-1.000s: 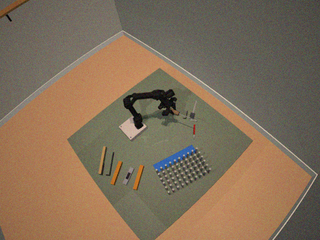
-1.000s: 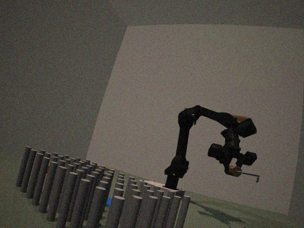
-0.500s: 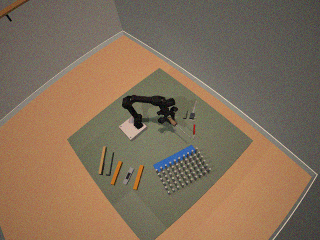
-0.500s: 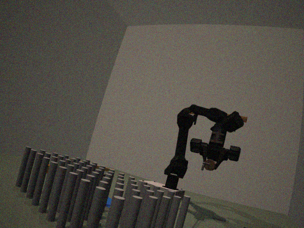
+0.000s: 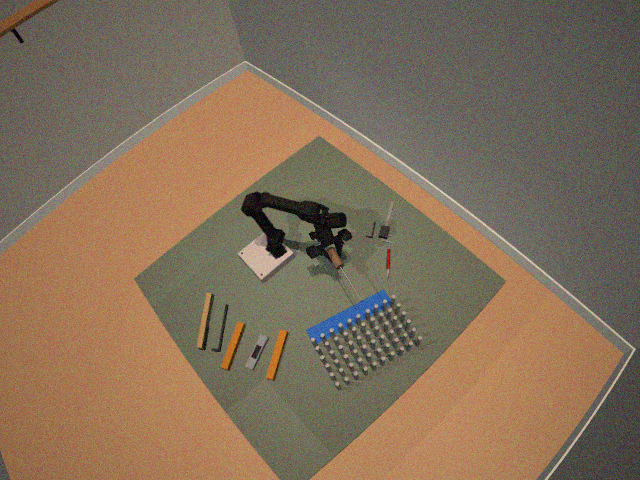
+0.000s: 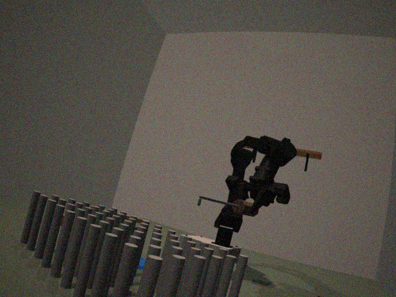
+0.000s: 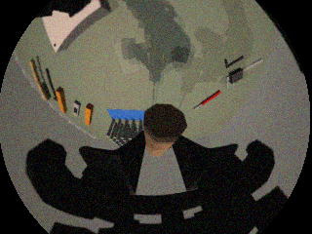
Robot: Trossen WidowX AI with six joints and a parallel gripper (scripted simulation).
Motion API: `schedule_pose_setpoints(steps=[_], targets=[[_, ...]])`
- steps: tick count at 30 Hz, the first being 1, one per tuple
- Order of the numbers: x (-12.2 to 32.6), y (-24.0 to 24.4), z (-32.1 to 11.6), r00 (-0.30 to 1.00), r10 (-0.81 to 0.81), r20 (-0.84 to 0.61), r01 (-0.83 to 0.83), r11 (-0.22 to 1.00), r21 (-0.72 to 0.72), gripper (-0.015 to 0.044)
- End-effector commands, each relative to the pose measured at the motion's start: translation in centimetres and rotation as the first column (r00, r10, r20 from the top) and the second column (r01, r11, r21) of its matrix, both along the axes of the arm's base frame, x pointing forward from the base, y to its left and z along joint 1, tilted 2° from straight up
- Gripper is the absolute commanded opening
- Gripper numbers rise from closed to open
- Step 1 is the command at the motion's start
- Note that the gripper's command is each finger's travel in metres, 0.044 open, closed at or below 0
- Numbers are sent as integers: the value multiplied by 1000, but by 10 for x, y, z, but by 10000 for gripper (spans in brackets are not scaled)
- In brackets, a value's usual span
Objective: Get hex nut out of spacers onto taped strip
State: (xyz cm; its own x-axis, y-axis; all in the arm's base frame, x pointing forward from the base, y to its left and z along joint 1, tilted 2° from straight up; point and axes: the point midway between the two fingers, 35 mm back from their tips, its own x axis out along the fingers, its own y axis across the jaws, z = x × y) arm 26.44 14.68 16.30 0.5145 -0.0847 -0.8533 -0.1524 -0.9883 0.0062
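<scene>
With your claw gripping the hooked tool, align its tip with one lane between the spacers before lowering; the nut's position cannot be determined.

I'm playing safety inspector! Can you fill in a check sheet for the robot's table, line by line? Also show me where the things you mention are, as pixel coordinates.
Surface: dull green mat [image 5: 310, 413].
Job's things: grey standing cylindrical spacers [image 5: 366, 349] [image 6: 92, 252]; flat blue tape strip [image 5: 347, 315] [image 7: 126, 114] beside them; hex nut not made out.
Clutter: red slim tool [image 5: 388, 259] [image 7: 211, 97]; two orange bars [image 5: 233, 346] [image 7: 60, 100], [image 5: 277, 354] [image 7: 89, 114].
End effector [image 5: 333, 249] [image 6: 250, 207] [image 7: 158, 133]: shut on the brown-handled thin metal hook [image 5: 336, 257] [image 6: 241, 206] [image 7: 165, 122], raised above the mat.
Cables: nothing seen.
Surroundings: plain grey walls [image 5: 439, 129] [image 6: 192, 96].
</scene>
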Motion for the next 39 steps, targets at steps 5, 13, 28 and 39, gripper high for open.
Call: schedule_pose_setpoints(steps=[5, 13, 28, 39], targets=[[5, 0, -17, 1000, -18, 10, 18, 1000, 2, 0], [10, 5, -65, 1000, -20, 11, 19, 1000, 3, 0], [-1, -2, -148, 1000, -21, 13, 21, 1000, 4, 0], [1, -4, -154, 1000, -21, 14, 21, 1000, 5, 0]])
